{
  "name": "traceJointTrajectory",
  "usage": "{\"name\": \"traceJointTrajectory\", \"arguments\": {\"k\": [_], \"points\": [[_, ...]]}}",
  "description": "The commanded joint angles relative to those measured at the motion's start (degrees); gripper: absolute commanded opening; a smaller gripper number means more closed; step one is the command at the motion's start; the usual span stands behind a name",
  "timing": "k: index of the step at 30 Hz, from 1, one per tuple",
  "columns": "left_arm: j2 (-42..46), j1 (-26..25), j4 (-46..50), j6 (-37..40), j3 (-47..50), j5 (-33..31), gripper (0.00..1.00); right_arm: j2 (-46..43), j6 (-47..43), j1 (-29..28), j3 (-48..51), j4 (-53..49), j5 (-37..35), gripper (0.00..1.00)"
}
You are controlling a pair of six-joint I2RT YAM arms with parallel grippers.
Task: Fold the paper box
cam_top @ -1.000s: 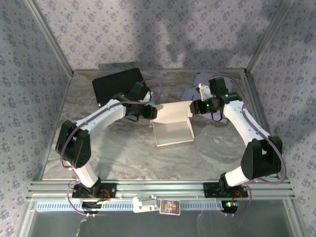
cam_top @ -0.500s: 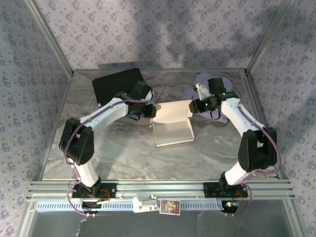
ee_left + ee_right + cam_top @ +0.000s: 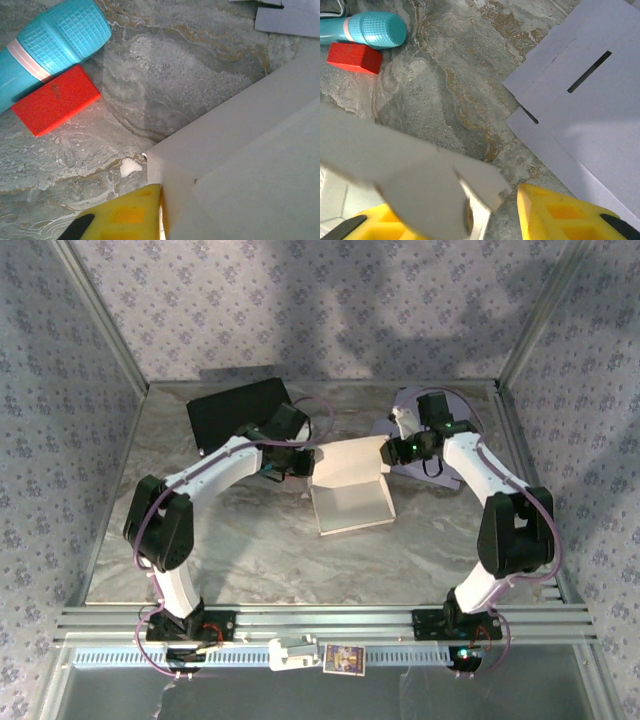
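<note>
The white paper box (image 3: 350, 508) sits on the middle of the marble table (image 3: 250, 550), a little toward the back, its shallow tray facing the near edge and a broad panel rising from its far side. The left gripper (image 3: 303, 462) is at the panel's left end. In the left wrist view one yellow finger (image 3: 125, 217) touches the outer face of the box's corner. Its partner cannot be made out, so I cannot tell whether this claw is clamped on the wall or merely against it. The right gripper (image 3: 392, 450) is at the panel's right end. In the right wrist view its two yellow fingers stand apart on either side of a blurred box flap, with bare table showing between the flap and one finger, so this claw is open, straddling the flap. Beyond the box's left corner a teal ribbed cylinder (image 3: 55, 40) lies right beside a red block (image 3: 55, 106). A lavender sheet (image 3: 590, 100) with a cut slot lies flat at the back right, and a black flat slab (image 3: 238, 410) lies at the back left, apart from the box.
</note>
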State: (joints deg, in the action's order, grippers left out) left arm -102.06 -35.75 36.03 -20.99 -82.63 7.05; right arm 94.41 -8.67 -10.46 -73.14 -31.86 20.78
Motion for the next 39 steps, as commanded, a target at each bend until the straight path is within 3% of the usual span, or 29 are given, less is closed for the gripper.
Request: {"name": "traceJointTrajectory", "arguments": {"k": [1, 7, 13, 19, 24, 31, 39], "points": [[-1.3, -0.2, 1.2, 0.5, -2.9, -0.5, 0.1, 1.4, -1.7, -0.7, -2.3, 0.1, 1.6, 0.4], [-2.1, -0.1, 2.0, 1.2, -4.2, -0.8, 0.06, 0.8, -1.6, -1.0, -1.8, 0.7, -3.1, 0.35], [-1.5, 0.4, 6.7, 5.8, -6.2, 3.0, 0.0, 0.0, 0.9, 3.1, -2.7, 1.5, 2.9, 0.42], [2.8, 1.8, 13.4, 15.3, -2.9, 5.0, 0.0, -1.6, 1.1, -2.3, -4.9, 0.6, 2.8, 0.41], [9.5, 4.9, 11.8, 22.5, 5.4, 5.2, 0.0, -9.1, 2.3, -6.2, 5.4, 7.4, 0.7, 0.4], [12.0, 8.0, 10.6, 33.2, 9.4, 8.3, 0.0, -19.9, -3.4, -4.9, 22.3, 18.2, 6.8, 0.46], [8.3, 10.1, 12.1, 36.7, 5.7, 7.9, 0.0, -16.5, -10.0, -4.7, 22.6, 19.4, 12.0, 0.47]]}}
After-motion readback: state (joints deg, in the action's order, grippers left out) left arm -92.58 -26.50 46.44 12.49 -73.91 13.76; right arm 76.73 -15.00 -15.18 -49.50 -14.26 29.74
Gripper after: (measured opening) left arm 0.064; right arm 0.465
